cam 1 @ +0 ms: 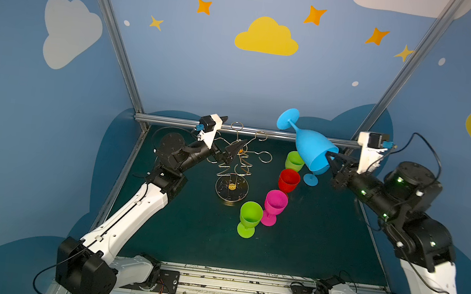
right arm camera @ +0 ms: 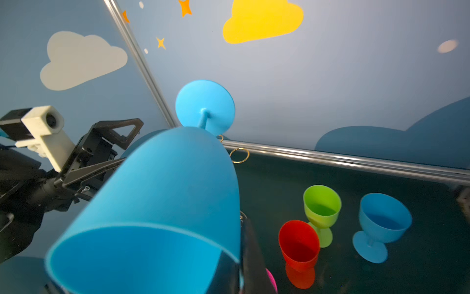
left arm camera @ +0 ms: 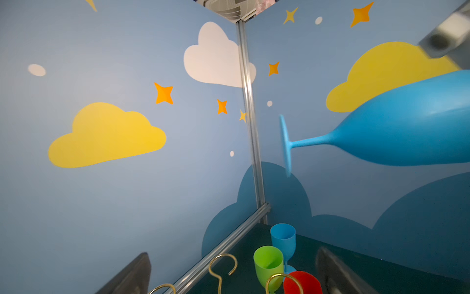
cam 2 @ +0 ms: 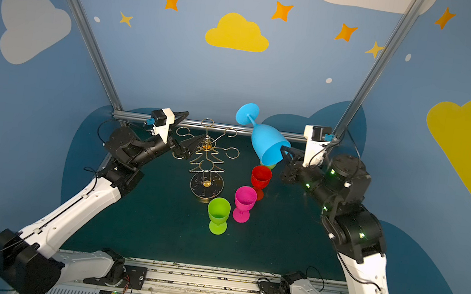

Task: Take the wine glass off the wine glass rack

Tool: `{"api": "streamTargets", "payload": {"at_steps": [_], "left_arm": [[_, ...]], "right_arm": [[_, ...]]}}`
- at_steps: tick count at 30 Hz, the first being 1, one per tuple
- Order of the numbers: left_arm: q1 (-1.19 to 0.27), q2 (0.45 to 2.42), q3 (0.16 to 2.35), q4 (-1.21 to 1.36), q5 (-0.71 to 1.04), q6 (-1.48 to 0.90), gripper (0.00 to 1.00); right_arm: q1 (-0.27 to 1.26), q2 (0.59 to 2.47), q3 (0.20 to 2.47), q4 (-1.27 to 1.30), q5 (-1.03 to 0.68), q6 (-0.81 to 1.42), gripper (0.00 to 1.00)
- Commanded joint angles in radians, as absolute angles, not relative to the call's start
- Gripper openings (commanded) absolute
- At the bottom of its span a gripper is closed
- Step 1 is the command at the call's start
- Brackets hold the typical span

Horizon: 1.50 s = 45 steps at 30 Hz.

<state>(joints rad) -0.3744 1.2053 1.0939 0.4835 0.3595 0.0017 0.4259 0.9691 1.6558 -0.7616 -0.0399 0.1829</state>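
Holding: your right claw (cam 1: 332, 155) pinches the blue wine glass (cam 1: 311, 149) by its rim, tilted foot-up, clear of the wine glass rack (cam 1: 239, 157) | left claw (cam 1: 228, 134) spread beside the rack | risk: the thin rim grip may slip and drop the glass onto the green cup (cam 1: 294, 160) below.

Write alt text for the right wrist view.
A large blue wine glass fills the frame, tilted foot-up, its rim pinched by the right hand. The open left hand is beside it; a red goblet, green goblet and small blue goblet stand upright on the dark table.
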Motion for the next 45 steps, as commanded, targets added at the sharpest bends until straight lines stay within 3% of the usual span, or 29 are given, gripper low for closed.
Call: {"api": "streamTargets", "payload": {"at_steps": [1, 5, 10, 20, 29, 45], "left_arm": [[-0.341, 1.159, 1.061, 0.493, 0.267, -0.028, 0.99], [-0.305, 1.090, 1.007, 0.491, 0.205, -0.053, 0.99], [-0.281, 0.981, 0.953, 0.429, 0.127, -0.061, 1.00], [-0.226, 0.838, 0.845, 0.354, 0.037, -0.095, 1.00], [-0.154, 0.793, 0.774, 0.327, 0.016, -0.180, 1.00], [-0.100, 0.794, 0.738, 0.336, 0.030, -0.230, 1.00]], "right_arm": [[0.422, 0.950, 1.773, -1.107, 0.157, 0.085, 0.00], [0.421, 0.956, 1.839, -1.372, 0.280, 0.081, 0.00], [0.422, 0.973, 1.741, -1.530, 0.363, 0.121, 0.00], [0.422, 1.093, 1.439, -1.404, 0.159, 0.153, 0.00], [0.423, 1.169, 1.292, -1.313, 0.109, 0.168, 0.00], [0.422, 1.321, 1.311, -1.314, 0.071, 0.200, 0.02]]}}
